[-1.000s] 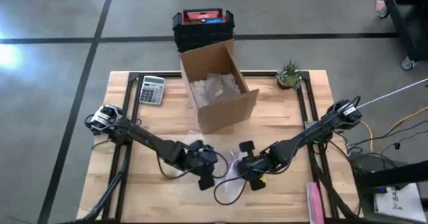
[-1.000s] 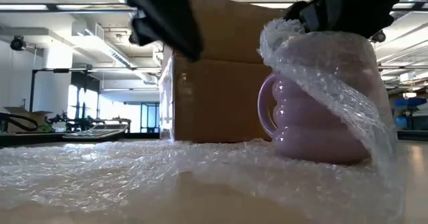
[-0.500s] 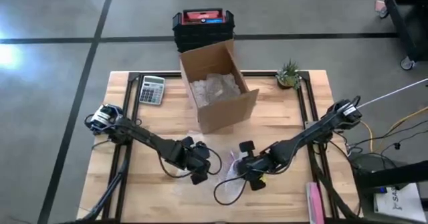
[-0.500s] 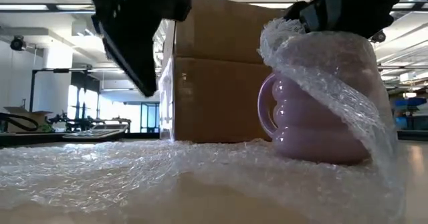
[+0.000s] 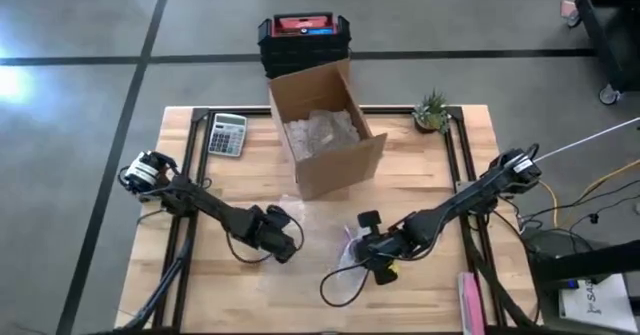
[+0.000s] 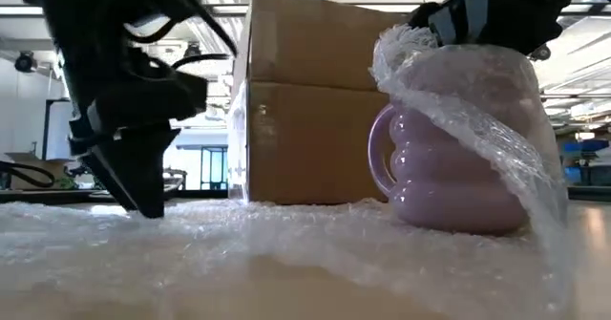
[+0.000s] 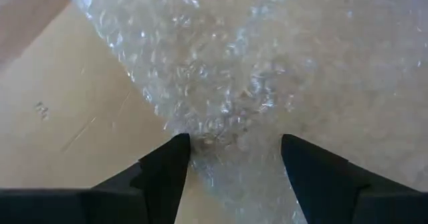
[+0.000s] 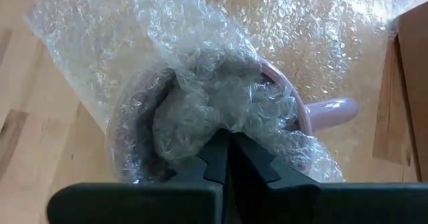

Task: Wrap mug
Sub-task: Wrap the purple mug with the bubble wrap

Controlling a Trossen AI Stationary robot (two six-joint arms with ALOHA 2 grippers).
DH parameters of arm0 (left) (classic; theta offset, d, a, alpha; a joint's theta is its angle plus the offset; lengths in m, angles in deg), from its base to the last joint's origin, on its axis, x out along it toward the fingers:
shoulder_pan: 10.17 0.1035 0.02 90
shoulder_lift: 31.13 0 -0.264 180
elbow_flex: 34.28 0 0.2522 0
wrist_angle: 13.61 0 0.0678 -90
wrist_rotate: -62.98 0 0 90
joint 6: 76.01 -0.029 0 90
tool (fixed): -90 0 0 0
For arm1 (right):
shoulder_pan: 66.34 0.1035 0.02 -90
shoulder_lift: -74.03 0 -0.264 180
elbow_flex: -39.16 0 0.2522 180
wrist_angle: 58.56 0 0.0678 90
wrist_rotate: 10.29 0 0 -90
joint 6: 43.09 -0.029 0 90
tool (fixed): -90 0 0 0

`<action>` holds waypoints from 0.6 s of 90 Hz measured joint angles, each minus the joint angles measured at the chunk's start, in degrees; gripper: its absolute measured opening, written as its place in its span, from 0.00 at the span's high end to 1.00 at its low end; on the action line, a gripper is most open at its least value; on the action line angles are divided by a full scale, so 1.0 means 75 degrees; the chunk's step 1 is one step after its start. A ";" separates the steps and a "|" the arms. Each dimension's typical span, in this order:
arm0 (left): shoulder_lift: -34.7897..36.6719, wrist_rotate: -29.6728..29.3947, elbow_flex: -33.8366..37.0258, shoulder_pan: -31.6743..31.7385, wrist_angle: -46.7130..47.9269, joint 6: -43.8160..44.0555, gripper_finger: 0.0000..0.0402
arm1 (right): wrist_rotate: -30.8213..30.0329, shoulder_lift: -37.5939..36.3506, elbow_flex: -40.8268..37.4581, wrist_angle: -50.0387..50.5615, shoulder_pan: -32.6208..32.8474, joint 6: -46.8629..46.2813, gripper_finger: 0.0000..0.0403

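Note:
A lavender ribbed mug point(image 6: 439, 177) stands upright on a clear bubble wrap sheet point(image 5: 335, 275) near the table's front middle. One flap of the sheet is drawn up over the mug's right side and rim point(image 6: 477, 110). My right gripper point(image 8: 227, 142) is above the mug's mouth, shut on that flap. My left gripper point(image 7: 234, 140) is open and low over the sheet's left part point(image 6: 143, 201). Its fingers stand on either side of the sheet's edge point(image 7: 207, 127). My right gripper pinches the bunched bubble wrap flap point(image 8: 221, 114) between its two fingers from above, pointing down into the mug's mouth. The flap runs over the rim and hangs down the mug's side to the table. My left gripper: whether its fingertips point(image 7: 175, 150) touch the sheet I cannot tell.
An open cardboard box point(image 5: 325, 130) with more wrap inside stands just beyond the mug. A calculator point(image 5: 227, 133) lies at the far left, and a small plant point(image 5: 432, 110) is at the far right. A dark crate point(image 5: 305, 40) sits behind the table.
My left gripper has gone toward the table's left edge and down, from high beside the mug to just over the sheet's left part. My right gripper, the mug and the flap have kept still.

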 joint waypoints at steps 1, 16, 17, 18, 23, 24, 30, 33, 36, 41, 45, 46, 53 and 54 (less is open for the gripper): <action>0.0016 -0.0026 0.0060 -0.0002 -0.0093 0.0023 0.45 | 0.0000 0.0000 0.0000 -0.0002 0.0000 0.0000 1.00; 0.0033 -0.0087 0.0597 0.0001 -0.1037 0.0105 0.49 | 0.0003 0.0000 -0.0023 -0.0026 0.0000 0.0133 1.00; 0.0033 -0.0089 0.0609 0.0001 -0.1054 0.0110 0.49 | 0.0003 0.0000 -0.0023 -0.0031 -0.0003 0.0150 1.00; 0.0033 -0.0091 0.0621 0.0001 -0.1068 0.0112 0.49 | 0.0003 0.0000 -0.0023 -0.0037 -0.0008 0.0166 1.00; 0.0031 -0.0132 0.0676 0.0001 -0.1143 0.0133 0.51 | 0.0027 0.0000 -0.0032 -0.0106 -0.0031 0.0204 1.00; 0.0030 -0.0145 0.0685 0.0001 -0.1156 0.0134 0.51 | 0.0038 0.0000 -0.0035 -0.0126 -0.0032 0.0204 1.00; 0.0025 -0.0243 0.0740 -0.0002 -0.1324 0.0128 0.54 | 0.0079 0.0000 -0.0061 -0.0271 -0.0064 0.0224 1.00; 0.0019 -0.0286 0.0756 -0.0002 -0.1413 0.0128 0.55 | 0.0090 0.0002 -0.0072 -0.0327 -0.0078 0.0261 1.00; 0.0011 -0.0330 0.0756 -0.0002 -0.1470 0.0127 0.57 | 0.0091 0.0006 -0.0074 -0.0364 -0.0088 0.0280 1.00; 0.0010 -0.0394 0.0756 -0.0002 -0.1522 0.0125 0.60 | 0.0095 0.0006 -0.0086 -0.0390 -0.0130 0.0349 1.00; 0.0004 -0.0423 0.0756 -0.0002 -0.1532 0.0122 0.63 | 0.0116 0.0006 -0.0127 -0.0463 -0.0167 0.0370 1.00; 0.0004 -0.0429 0.0756 -0.0002 -0.1534 0.0122 0.63 | 0.0120 0.0006 -0.0143 -0.0501 -0.0184 0.0372 1.00; 0.0001 -0.0457 0.0756 0.0001 -0.1540 0.0119 0.69 | 0.0216 0.0054 -0.0310 -0.0960 -0.0260 0.0516 1.00; 0.0001 -0.0460 0.0757 0.0001 -0.1544 0.0119 0.69 | 0.0240 0.0064 -0.0333 -0.1036 -0.0274 0.0561 1.00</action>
